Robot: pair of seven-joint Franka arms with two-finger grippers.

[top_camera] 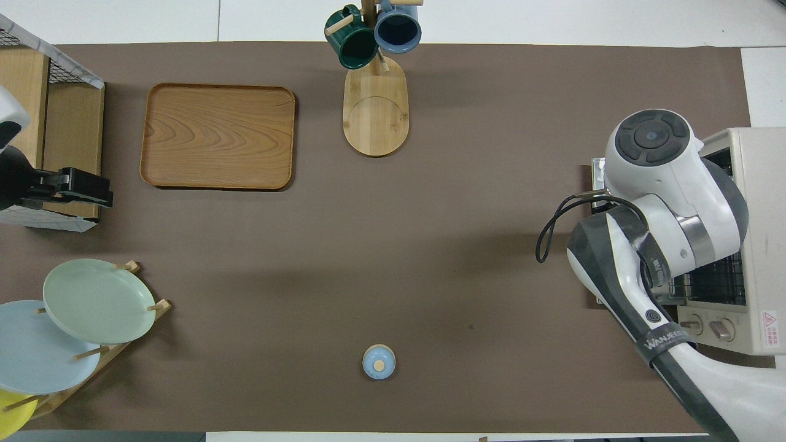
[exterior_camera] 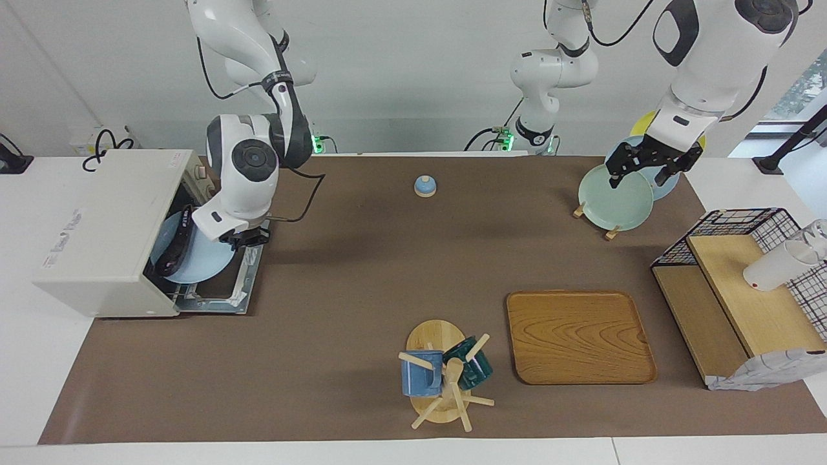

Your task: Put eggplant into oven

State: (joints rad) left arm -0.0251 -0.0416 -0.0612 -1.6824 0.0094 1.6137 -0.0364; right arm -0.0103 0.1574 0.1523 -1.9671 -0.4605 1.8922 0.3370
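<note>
The glossy, slender eggplant lay on a smooth pale-blue plate halfway inside the boxy cream oven. The right gripper pinched the plate's rim; the left gripper hung wide over racked plates.

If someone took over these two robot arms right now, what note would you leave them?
Right gripper: shut on the rim of the light blue plate, at the mouth of the oven.
Left gripper: open, holding nothing, waiting over the plate rack.
Eggplant: lying on the plate, partway inside the oven, whose door is down.
Done: eggplant brought to the oven.
Left: push the plate fully in, let go, withdraw.
</note>
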